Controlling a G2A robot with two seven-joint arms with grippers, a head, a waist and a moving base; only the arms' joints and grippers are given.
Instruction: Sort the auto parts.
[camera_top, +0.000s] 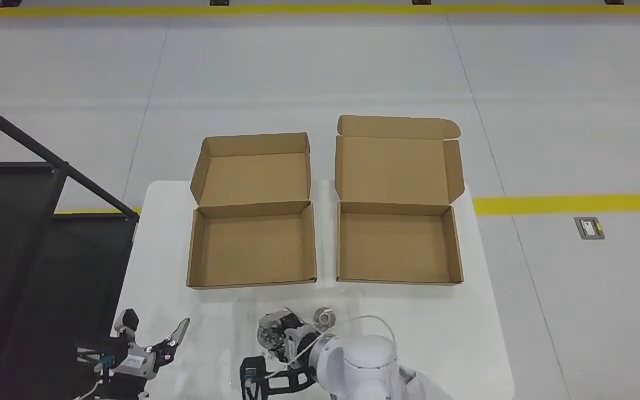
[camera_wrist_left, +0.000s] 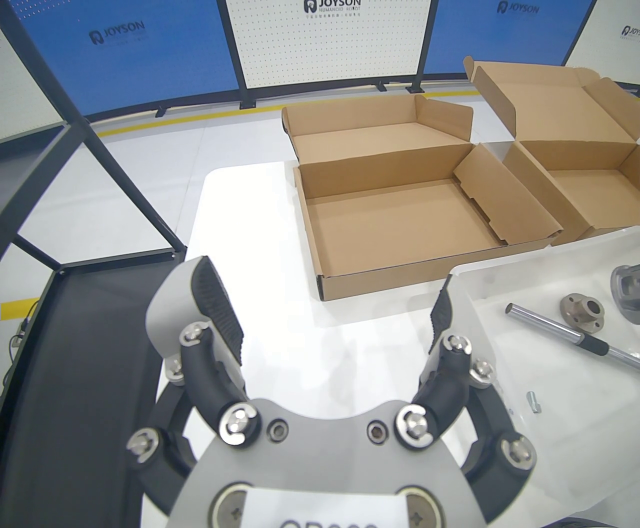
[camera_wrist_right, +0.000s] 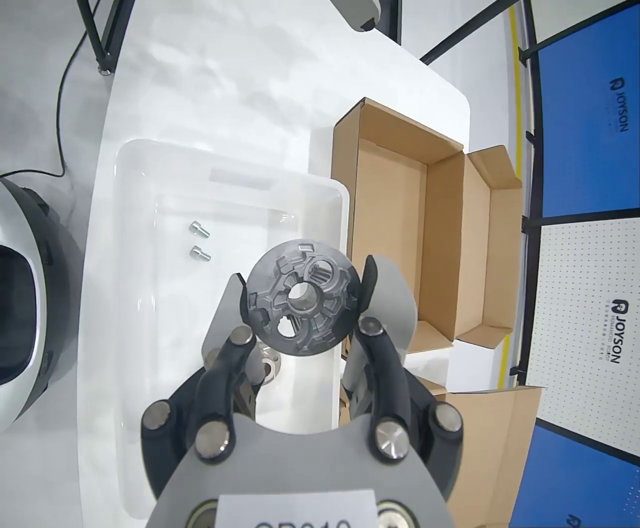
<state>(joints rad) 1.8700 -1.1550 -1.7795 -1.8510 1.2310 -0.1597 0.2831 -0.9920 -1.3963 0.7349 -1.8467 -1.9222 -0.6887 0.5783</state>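
Within the right end effector (camera_wrist_right: 306, 285), a dark disc (camera_wrist_right: 300, 320) sits clamped

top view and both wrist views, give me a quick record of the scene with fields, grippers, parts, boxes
right gripper: shut on dark round disc, over the clear bin
left gripper: open, holding nothing, above the white table
parts in bin: two small screws, metal rod, brass flanged bushing
left box: open, lid folded back, no parts in it
right box: open, lid folded back, no parts in it
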